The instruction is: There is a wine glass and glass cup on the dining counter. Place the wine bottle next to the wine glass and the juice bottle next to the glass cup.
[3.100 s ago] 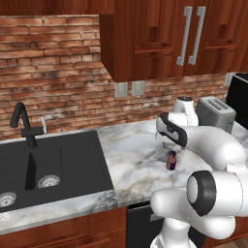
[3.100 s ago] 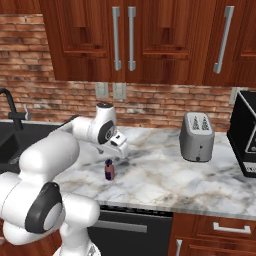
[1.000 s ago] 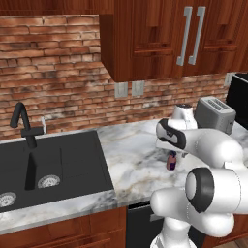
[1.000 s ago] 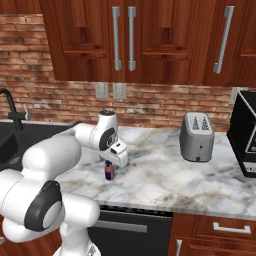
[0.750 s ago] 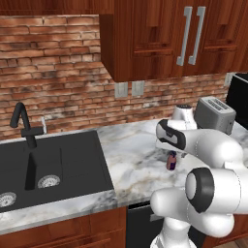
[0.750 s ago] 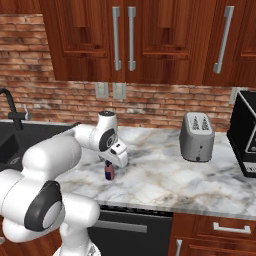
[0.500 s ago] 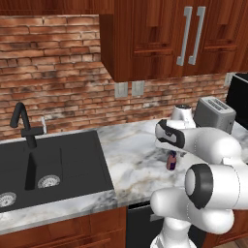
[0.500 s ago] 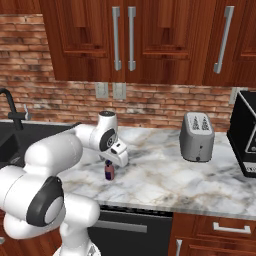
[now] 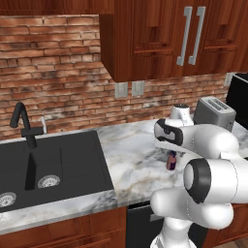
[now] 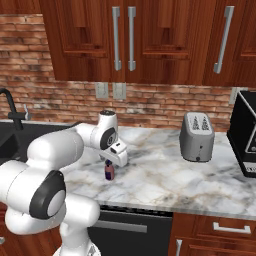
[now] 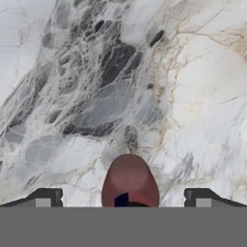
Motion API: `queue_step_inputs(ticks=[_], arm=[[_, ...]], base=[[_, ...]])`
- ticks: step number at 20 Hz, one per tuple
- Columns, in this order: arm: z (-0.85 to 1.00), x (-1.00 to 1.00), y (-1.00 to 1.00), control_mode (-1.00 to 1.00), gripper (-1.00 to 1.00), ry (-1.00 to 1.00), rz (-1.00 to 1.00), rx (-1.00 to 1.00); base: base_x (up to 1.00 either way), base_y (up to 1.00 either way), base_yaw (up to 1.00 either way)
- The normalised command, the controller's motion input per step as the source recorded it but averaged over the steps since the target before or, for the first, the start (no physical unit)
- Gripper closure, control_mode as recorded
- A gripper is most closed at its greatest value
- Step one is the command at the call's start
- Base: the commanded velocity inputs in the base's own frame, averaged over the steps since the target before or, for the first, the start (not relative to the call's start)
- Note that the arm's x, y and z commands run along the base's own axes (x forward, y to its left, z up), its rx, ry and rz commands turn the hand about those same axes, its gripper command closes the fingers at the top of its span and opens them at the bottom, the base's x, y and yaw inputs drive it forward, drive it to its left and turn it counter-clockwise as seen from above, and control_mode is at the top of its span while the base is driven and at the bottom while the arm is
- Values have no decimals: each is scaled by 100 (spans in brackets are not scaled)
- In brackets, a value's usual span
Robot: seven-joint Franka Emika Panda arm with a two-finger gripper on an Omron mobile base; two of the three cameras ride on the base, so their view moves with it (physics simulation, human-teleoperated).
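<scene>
The juice bottle [image 10: 109, 171] is small and pinkish-purple. It stands upright on the marbled wall-side counter [image 10: 165, 175], in front of the arm. My gripper [image 10: 110, 161] hangs straight over it, pointing down, jaws open. In the hand view the bottle's top [image 11: 129, 181] sits between the two dark fingertips [image 11: 44, 197], which stand wide apart on either side without touching it. From the left base view the juice bottle [image 9: 171, 161] peeks out under the white hand [image 9: 167, 138]. The wine bottle, wine glass, glass cup and dining counter are out of view.
A silver toaster [image 10: 196, 136] stands at the back right of the counter. A black appliance [image 10: 246, 140] is at the far right. The black sink [image 9: 48, 164] with its faucet [image 9: 24, 123] lies to the left. Wooden wall cabinets [image 10: 125, 35] hang above the brick wall.
The hand has come down from above onto the juice bottle and now straddles its top. Over the last second it has barely moved. The jaws stay open.
</scene>
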Motion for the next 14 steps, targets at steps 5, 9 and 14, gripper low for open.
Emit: queue_step_inputs(ticks=[5, 9, 14], arm=[[-2, -12, 2, -100, -100, 0, -6, -2], [-2, -13, 1, -100, -100, 0, -6, -2], [-5, -8, 0, -100, -100, 0, -6, -3]], base=[[0, 0, 0], [0, 0, 0], [0, 0, 0]])
